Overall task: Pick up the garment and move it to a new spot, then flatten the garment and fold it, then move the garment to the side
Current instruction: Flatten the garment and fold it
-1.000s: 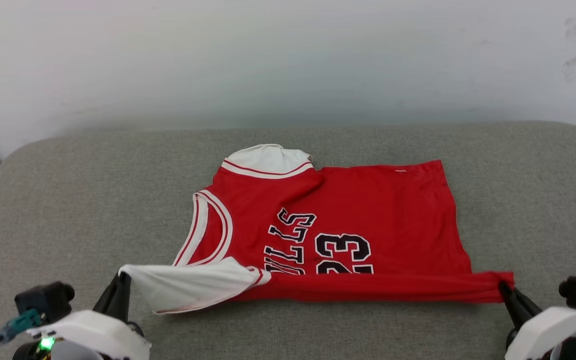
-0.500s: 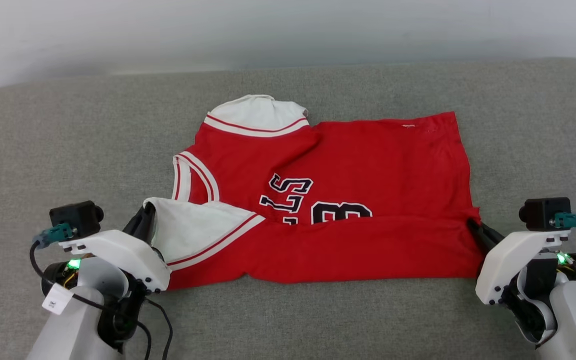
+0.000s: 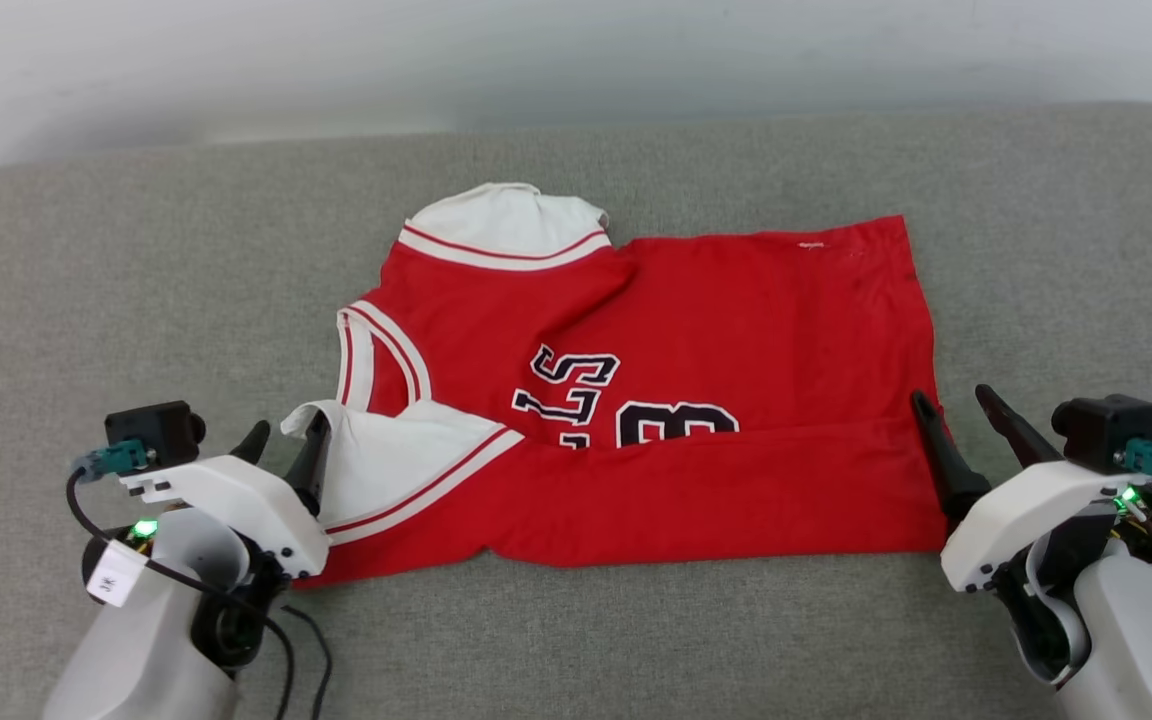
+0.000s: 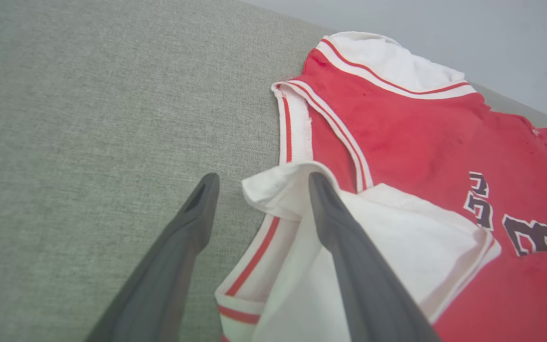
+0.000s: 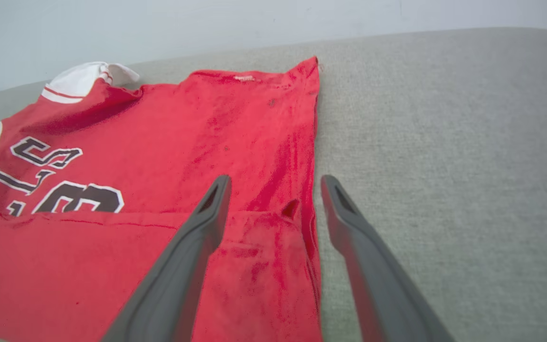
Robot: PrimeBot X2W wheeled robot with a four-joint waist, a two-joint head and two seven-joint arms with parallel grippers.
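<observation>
Covering the whole work area, a grey fabric cushion meets a pale wall at its far edge. Nothing lies on the cushion between the grippers and the garment. A black cable loops beside the left forearm, which carries a white tag. The garment is red, with white sleeves, red-and-white striped trim at the neck and sleeve ends, and black, white-outlined characters on the front. It lies on the middle of the cushion, with the neck toward the robot's left and the hem toward its right. The near long edge is folded up over the front as a flat red band, covering the lower part of the lettering; "LS" and a "3" remain readable above the fold. The near sleeve is folded over with that band and rests on the red front, its corner slightly raised. The far sleeve projects past the far edge. The left gripper is at the near-left corner of the garment with its jaws apart and nothing clamped. In the left wrist view the raised sleeve corner stands between the fingers; one finger lies over the white cloth and the other over bare cushion. Contact with the cloth cannot be determined. The right gripper is at the hem edge, at the right end of the fold line, with its jaws likewise apart and empty. In the right wrist view it straddles that edge: one finger over red cloth, the other over the cushion just beside it.
</observation>
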